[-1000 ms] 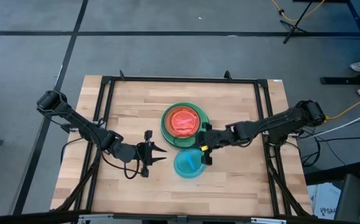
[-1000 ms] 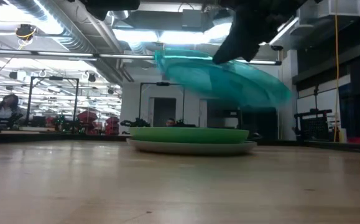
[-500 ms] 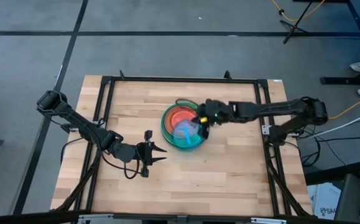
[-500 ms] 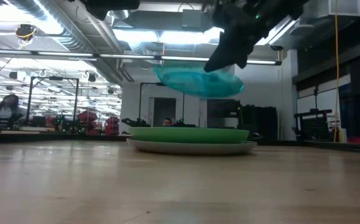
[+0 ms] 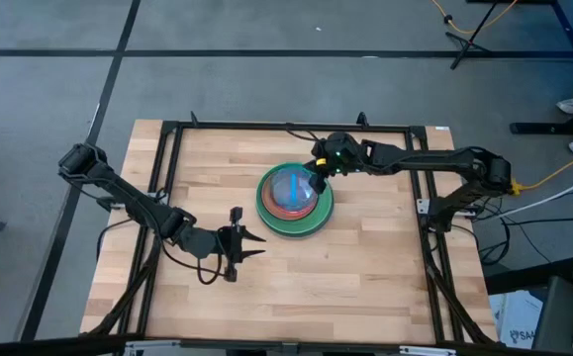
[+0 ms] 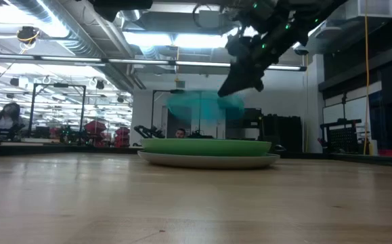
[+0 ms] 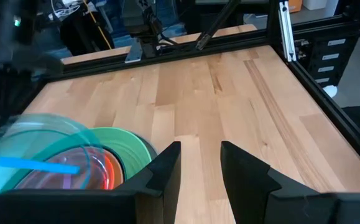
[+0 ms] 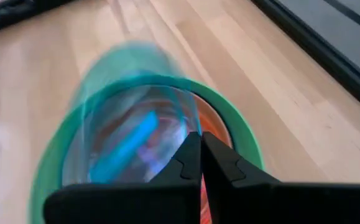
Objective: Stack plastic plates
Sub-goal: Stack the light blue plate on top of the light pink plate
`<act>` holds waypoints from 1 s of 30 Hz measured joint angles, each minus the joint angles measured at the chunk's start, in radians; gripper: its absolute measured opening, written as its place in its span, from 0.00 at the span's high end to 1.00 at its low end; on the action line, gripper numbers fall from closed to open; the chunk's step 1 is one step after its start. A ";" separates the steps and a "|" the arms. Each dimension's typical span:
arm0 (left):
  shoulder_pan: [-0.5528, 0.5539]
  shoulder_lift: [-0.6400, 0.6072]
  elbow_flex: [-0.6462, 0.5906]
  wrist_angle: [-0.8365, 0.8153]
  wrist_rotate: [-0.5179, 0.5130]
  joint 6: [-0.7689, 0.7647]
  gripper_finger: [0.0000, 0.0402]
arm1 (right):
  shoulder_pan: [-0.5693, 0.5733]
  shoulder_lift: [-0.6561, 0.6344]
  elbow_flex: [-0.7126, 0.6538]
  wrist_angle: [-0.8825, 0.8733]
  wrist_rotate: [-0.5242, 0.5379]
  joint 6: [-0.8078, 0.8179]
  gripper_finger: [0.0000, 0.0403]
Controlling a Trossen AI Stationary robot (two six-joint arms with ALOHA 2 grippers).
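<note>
A stack of round plates (image 5: pixel 294 210) stands mid-table: a grey plate (image 6: pixel 209 160) at the bottom, a light green one (image 6: pixel 206 146) on it, and orange and pink-red plates nested inside (image 7: pixel 108 171). My right gripper (image 5: pixel 320 178) is over the stack's far-right side, shut on a translucent blue plate (image 5: pixel 292 188) that hangs above the stack (image 6: pixel 202 106). My left gripper (image 5: pixel 254 245) waits open, left of and nearer than the stack; its fingers (image 7: pixel 167 169) point toward the table's right side. My right gripper pinches the blue plate's rim (image 8: pixel 189 124) on its far-right side between the two shut fingers (image 8: pixel 186 163). The fingers reach in from the table's right, slanting down. The plate is lifted clear over the stack (image 6: pixel 202 106), roughly level, and blurred by motion.
A black frame rail (image 5: pixel 286 127) runs around the wooden tabletop (image 5: pixel 365 277). Bare wood lies near of and to the right of the stack. Beyond the table, the low view shows a workshop with a person (image 6: pixel 6 116) far off.
My right gripper has carried the blue plate from the near-right of the stack toward the far edge, ending over the stack. The plate, tilted a second ago, now hangs about level above the nested plates.
</note>
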 joint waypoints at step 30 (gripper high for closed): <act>0.002 0.000 0.000 -0.001 0.009 -0.005 0.73 | -0.027 0.172 0.000 0.050 -0.026 -0.003 0.95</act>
